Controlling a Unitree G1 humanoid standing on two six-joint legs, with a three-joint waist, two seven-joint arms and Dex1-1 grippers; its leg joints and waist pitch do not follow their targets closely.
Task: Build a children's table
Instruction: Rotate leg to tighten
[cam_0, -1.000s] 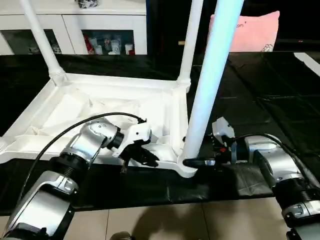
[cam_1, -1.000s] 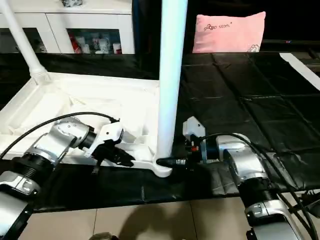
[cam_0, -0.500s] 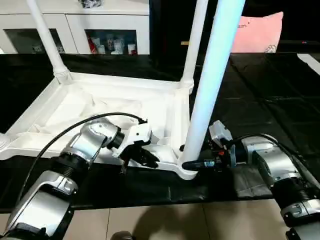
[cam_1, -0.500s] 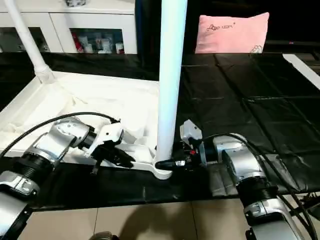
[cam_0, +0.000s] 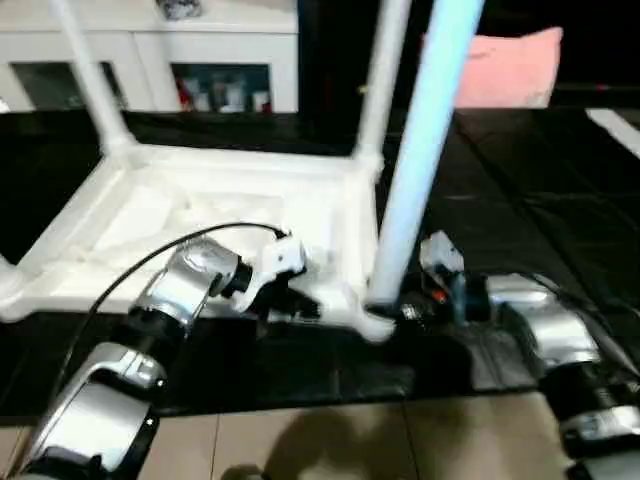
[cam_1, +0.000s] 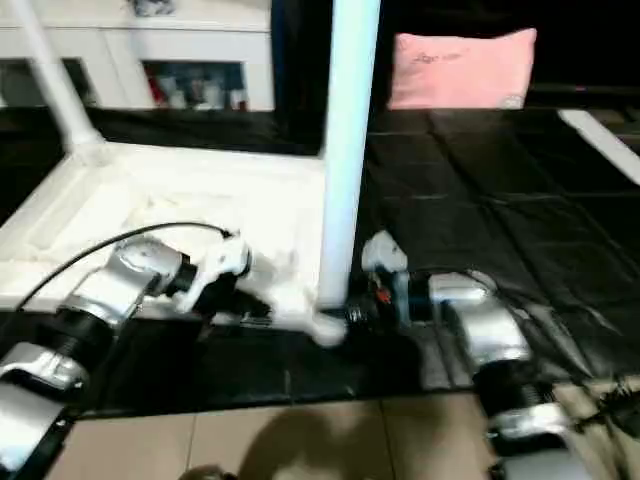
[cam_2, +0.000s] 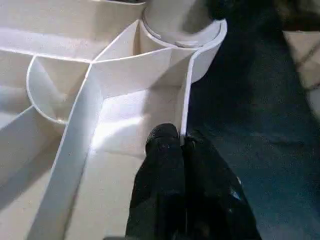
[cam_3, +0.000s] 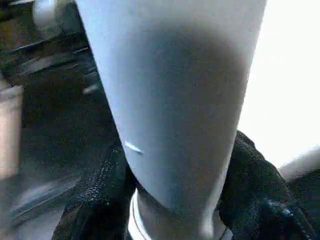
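The white children's table (cam_0: 200, 200) lies upside down on the black mat, ribbed underside up. Legs stand in the far left socket (cam_0: 88, 75), the far right socket (cam_0: 378, 80) and the near right socket (cam_0: 420, 150). My left gripper (cam_0: 300, 305) is shut on the thin near rim (cam_2: 186, 115), close to the near right corner socket (cam_2: 182, 25). My right gripper (cam_0: 402, 312) clasps the base of the near right leg (cam_3: 175, 90), one black finger (cam_3: 97, 195) on each side of it.
A black mat (cam_1: 480, 170) covers the work table under the children's table, with beige tiles (cam_0: 300, 440) in front of it. A pink pillow (cam_1: 460, 68) leans at the back right. A white cabinet with glass doors (cam_0: 150, 60) stands at the back left.
My right gripper's fingers have closed in on the base of the near right leg. The left gripper keeps its pinch on the rim. The camera has shifted slightly.
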